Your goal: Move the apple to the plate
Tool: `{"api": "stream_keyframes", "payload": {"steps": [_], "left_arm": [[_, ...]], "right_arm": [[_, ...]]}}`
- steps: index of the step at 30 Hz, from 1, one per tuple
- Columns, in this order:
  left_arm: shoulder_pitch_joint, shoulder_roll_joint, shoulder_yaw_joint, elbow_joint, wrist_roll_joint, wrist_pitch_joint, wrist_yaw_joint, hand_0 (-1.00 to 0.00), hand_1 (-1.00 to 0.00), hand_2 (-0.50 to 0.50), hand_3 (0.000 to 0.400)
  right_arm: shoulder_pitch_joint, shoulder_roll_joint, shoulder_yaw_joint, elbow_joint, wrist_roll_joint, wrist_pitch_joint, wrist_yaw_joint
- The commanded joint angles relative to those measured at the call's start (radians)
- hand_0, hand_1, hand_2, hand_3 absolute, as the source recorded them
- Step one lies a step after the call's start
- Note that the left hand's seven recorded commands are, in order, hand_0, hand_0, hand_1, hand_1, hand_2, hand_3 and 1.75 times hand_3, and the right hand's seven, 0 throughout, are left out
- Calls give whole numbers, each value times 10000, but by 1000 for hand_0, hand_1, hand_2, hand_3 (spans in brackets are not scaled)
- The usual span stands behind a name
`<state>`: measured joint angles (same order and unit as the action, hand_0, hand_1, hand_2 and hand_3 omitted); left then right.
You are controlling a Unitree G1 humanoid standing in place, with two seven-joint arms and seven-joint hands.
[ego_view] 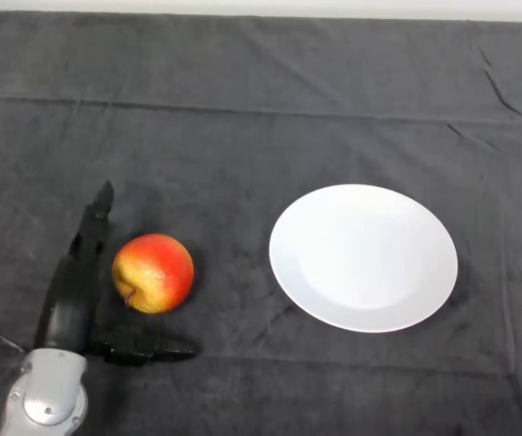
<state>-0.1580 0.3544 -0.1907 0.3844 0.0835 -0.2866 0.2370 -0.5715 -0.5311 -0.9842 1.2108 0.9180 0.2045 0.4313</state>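
A red and yellow apple [153, 272] rests on the dark cloth left of centre, stem side facing the lower left. My left hand [72, 295] comes in from the lower left and sits open around it: straight fingers [91, 232] run along the apple's left side, and the thumb [147, 348] lies on the cloth just in front of the apple. I see no firm hold on the fruit. A white round plate [363, 257] lies to the right of the apple, with nothing on it.
The dark cloth [261, 109] covers the whole table, with a fold line running across the far part. A pale strip marks the far edge of the table at the top.
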Motion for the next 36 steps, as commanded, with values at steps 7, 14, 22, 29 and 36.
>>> {"api": "stream_keyframes", "payload": {"steps": [7,14,22,29,36], "left_arm": [[-886,0,-277,1275,-85,-264,-40,-1000,-1000,0,400],[-1159,-9,-433,1676,-69,-374,87,-1000,-1000,0,400],[-1928,6,-621,1421,122,194,139,-1000,-1000,0,400],[-2759,-120,-938,1129,527,599,264,-1000,-1000,0,400],[-3634,-516,-1445,1469,936,508,566,-1000,-1000,0,400]], "right_arm": [[64,58,33,-500,130,-12,-177],[63,56,32,-497,136,-9,-179],[62,53,30,-493,142,-7,-179],[61,52,30,-490,145,-7,-179],[59,47,29,-482,148,-6,-176]]}}
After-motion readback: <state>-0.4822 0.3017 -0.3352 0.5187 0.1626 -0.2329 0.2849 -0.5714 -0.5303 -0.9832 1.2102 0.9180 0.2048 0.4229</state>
